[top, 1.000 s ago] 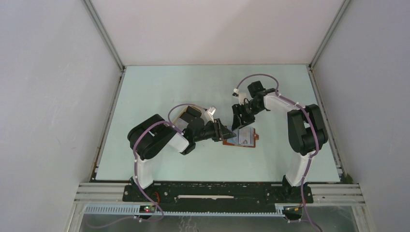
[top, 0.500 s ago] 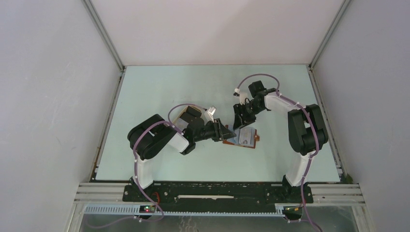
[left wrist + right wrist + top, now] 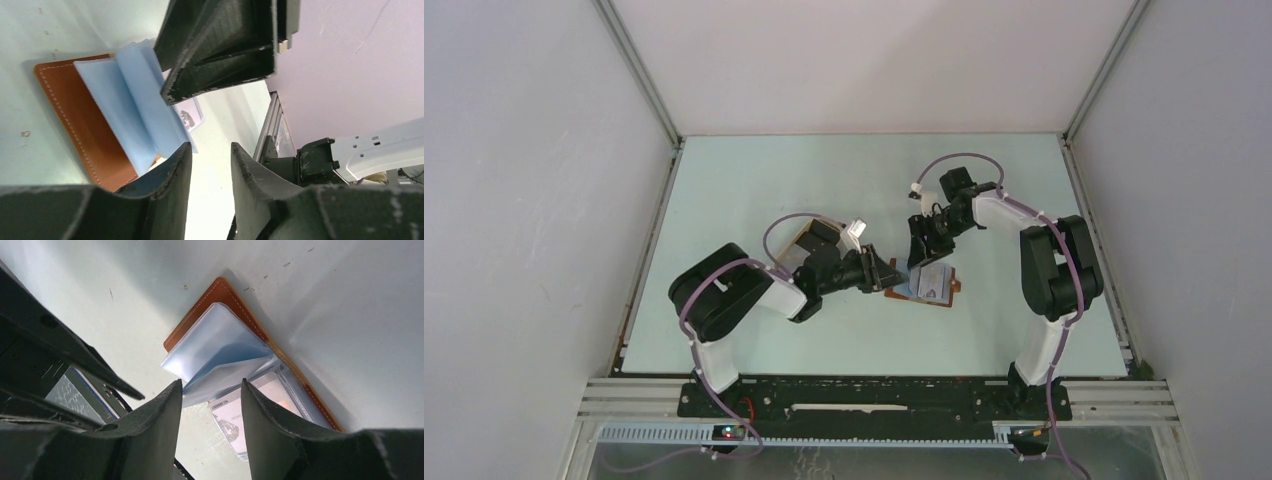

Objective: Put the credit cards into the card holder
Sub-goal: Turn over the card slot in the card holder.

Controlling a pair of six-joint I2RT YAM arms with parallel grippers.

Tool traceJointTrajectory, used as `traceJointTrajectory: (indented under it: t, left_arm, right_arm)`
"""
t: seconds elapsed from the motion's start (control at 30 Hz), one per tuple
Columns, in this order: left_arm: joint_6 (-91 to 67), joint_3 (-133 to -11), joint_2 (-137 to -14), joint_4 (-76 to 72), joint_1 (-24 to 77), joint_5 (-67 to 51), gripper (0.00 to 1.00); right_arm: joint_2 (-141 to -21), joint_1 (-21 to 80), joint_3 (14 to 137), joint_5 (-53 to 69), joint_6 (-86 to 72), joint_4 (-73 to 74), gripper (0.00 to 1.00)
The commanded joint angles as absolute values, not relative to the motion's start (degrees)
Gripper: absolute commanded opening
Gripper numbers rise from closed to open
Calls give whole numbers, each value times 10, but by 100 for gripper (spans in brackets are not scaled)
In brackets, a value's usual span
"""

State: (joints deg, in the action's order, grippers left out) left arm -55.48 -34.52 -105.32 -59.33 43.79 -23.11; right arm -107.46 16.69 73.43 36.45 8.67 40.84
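card holder [image 3: 220, 295]: laid open at the centre of the top view, leather side down on the counter [image 3: 100, 280], so that the pockets are exposed.
sleeves [image 3: 220, 340]: clear leaves are fanned up from the spine; one pocket is judged to be kept gaping for loading.
credit card [image 3: 235, 412]: one printed card is seen already lodged in a lower leaf; no others can be made out.
right tool [image 3: 210, 390]: held moderately wide, astride the leaves' free edge, apparently propping rather than pinching them.
left tool [image 3: 210, 152]: held narrow, nothing seen between its fingers; it is aimed at the holder's edge, probably to steady it.
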Motion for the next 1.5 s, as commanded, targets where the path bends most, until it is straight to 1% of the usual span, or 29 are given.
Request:
traceJointTrajectory:
  t: [0.0, 0.37, 0.77, 1.47]
  left_arm:
    - [-545, -334, -1021, -603, 458, -224, 39]
    - [-557, -329, -1038, -597, 492, -200, 38]
    - [-558, -382, -1092, -560, 493, -182, 41]
    - [-588, -381, -1091, -573, 494, -198, 41]
  right_arm:
    - [-1077, 163, 737, 363, 95, 411, 54]
    - [-1078, 163, 737, 365, 95, 412, 55]
    - [-1078, 161, 737, 368, 95, 412, 55]
    - [-1078, 160, 737, 371, 94, 414, 55]
